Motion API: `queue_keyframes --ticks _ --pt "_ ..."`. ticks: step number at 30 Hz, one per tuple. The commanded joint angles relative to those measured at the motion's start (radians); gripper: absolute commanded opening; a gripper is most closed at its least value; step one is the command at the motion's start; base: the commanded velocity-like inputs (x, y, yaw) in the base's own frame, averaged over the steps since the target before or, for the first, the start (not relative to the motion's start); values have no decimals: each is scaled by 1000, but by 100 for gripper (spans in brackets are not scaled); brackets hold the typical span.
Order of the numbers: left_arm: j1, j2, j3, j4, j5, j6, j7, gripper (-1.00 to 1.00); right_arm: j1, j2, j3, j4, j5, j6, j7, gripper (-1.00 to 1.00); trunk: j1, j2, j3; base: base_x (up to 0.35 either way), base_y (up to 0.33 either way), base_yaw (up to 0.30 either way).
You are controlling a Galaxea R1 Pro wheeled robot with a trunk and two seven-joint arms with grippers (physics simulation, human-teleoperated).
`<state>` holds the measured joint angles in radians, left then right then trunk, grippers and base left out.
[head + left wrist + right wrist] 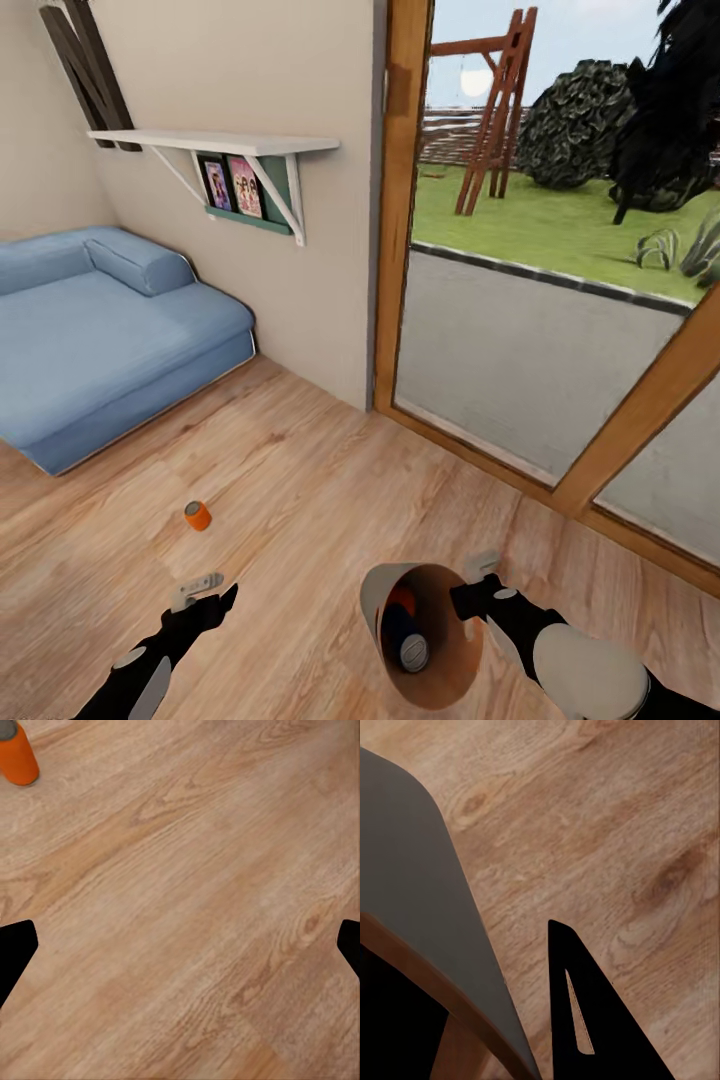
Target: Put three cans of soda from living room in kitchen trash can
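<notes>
An orange can of soda (197,516) stands on the wood floor of the living room, a short way ahead of my left gripper (206,596). That gripper hangs open and empty; its wrist view has the same can (16,754) far off beyond the spread fingertips (15,954). My right gripper (466,598) is shut on the rim of the trash can (376,600), which it holds tilted above the floor. Inside lie an orange can (403,600) and a dark blue can (408,642). The right wrist view has the bin wall (412,877) beside one finger (600,1035).
A blue sofa (90,340) stands at the back left under a white wall shelf (215,143). Wood-framed glass doors (400,230) run along the right, with a garden outside. Bare wood floor (300,470) lies between them.
</notes>
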<state>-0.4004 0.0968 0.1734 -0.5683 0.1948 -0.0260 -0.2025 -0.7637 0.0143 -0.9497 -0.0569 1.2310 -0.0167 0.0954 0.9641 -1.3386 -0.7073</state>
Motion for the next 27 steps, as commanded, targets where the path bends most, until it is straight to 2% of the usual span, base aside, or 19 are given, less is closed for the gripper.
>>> queue_keyframes --ticks 1,8,21,24,26,27 --pt "0 0 0 1 0 0 0 100 0 0 -12 1 -4 0 6 -100 0 0 1 198 -125 253" --pt "0 0 0 4 0 1 0 100 0 0 -12 1 -4 0 6 -100 0 0 5 240 -25 252" --pt "0 0 0 6 -3 6 -1 100 0 0 -12 0 -4 0 6 -100 0 0 12 280 161 221" --pt "0 0 0 12 -3 23 -1 100 0 0 -12 0 -4 0 6 -100 0 0 12 278 173 33" --pt "-1 1 3 19 -2 69 0 100 0 0 -11 0 -4 0 6 -100 0 0 13 278 171 15" --pt "-4 3 4 21 0 122 -1 100 0 0 -11 0 -4 0 6 -100 0 0 13 278 170 9"
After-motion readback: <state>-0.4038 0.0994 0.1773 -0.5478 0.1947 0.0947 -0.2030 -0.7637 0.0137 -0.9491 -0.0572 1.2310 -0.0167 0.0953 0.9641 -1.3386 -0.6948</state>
